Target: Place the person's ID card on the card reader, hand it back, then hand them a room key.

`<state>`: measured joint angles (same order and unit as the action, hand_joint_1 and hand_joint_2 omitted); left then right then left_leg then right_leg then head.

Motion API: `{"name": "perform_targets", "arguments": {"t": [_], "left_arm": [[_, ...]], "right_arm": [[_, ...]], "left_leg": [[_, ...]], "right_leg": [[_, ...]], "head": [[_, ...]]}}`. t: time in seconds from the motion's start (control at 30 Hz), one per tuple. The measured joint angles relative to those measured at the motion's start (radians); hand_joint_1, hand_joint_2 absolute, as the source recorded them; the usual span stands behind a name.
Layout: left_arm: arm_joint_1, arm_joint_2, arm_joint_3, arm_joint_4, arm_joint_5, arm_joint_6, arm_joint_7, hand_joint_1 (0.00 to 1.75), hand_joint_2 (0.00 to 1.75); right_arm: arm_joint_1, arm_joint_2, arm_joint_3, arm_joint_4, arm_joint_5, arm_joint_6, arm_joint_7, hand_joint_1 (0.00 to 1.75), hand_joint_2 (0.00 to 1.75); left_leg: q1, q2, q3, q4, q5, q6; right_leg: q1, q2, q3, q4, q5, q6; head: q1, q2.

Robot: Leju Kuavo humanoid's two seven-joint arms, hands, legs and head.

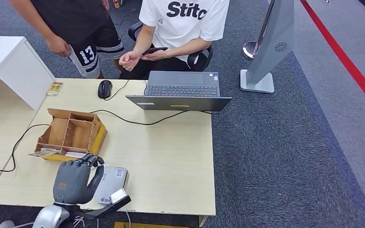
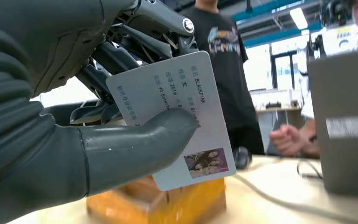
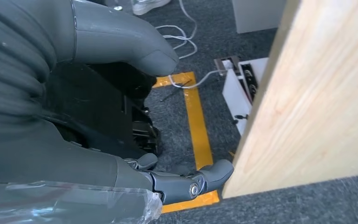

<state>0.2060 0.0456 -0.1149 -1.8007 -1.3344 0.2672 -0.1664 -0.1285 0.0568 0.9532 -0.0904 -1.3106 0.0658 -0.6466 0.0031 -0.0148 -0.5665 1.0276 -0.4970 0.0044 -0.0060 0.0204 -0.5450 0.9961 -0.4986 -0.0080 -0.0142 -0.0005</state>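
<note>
The left hand (image 1: 73, 180) is raised over the near left corner of the light wooden table (image 1: 171, 156), just above and beside the pale grey card reader (image 1: 111, 184) that lies flat there. In the left wrist view the hand (image 2: 74, 116) grips the ID card (image 2: 175, 119): the thick grey thumb (image 2: 135, 144) presses across the card's printed face while the darker fingers (image 2: 144, 32) back it from behind. The card stands tilted, its small photo at the lower corner and lines of print running along its length, and it is off the table surface. No edge of it touches the reader.

Just beyond the hand sits an open wooden organiser box (image 1: 71, 134) with dividers, its yellowish side (image 2: 168, 203) showing directly under the card in the wrist view. Farther back are a black mouse (image 1: 104, 88) and an open laptop (image 1: 180, 90), with a seated person in a white shirt (image 1: 185, 23) and a standing person in black (image 1: 76, 28) behind the table.

The right hand (image 3: 121, 116) hangs beside the table's edge above grey carpet and a yellow floor strip (image 3: 198, 121); it holds nothing, fingers loosely curved and apart
</note>
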Motion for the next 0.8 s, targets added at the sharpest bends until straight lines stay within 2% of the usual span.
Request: {"name": "perform_targets", "arguments": {"t": [0.23, 0.4, 0.5, 0.8], "left_arm": [[-0.165, 0.039, 0.057, 0.006, -0.025, -0.061, 0.065, 1.75, 1.75], [-0.296, 0.056, 0.087, 0.009, -0.065, -0.15, 0.108, 1.75, 1.75], [-0.326, 0.06, 0.095, 0.009, -0.077, -0.156, 0.114, 1.75, 1.75], [-0.351, 0.085, 0.102, 0.043, -0.158, -0.137, 0.136, 1.75, 1.75]], "right_arm": [[-0.014, 0.0, 0.057, -0.005, 0.011, -0.004, 0.003, 0.0, 1.75], [-0.087, 0.0, 0.069, -0.026, 0.026, -0.007, 0.005, 0.0, 1.75], [-0.105, 0.0, 0.073, -0.034, 0.027, -0.006, 0.006, 0.0, 1.75], [-0.111, 0.0, 0.079, -0.043, 0.025, -0.001, 0.007, 0.0, 1.75]], "left_leg": [[0.001, 0.0, 0.0, 0.0, 0.002, -0.002], [0.001, 0.001, 0.0, 0.0, 0.004, -0.003], [0.001, 0.0, 0.0, 0.0, 0.005, -0.003], [0.001, 0.0, 0.0, 0.0, 0.004, -0.003]], "right_leg": [[0.001, 0.0, 0.0, 0.002, 0.002, -0.002], [0.001, 0.001, -0.001, 0.002, 0.004, -0.002], [0.001, 0.001, -0.001, 0.002, 0.004, -0.001], [0.001, 0.001, -0.001, 0.002, 0.004, -0.001]], "head": [[0.0, 0.0], [0.0, 0.0], [0.0, 0.0], [0.0, 0.0]]}}
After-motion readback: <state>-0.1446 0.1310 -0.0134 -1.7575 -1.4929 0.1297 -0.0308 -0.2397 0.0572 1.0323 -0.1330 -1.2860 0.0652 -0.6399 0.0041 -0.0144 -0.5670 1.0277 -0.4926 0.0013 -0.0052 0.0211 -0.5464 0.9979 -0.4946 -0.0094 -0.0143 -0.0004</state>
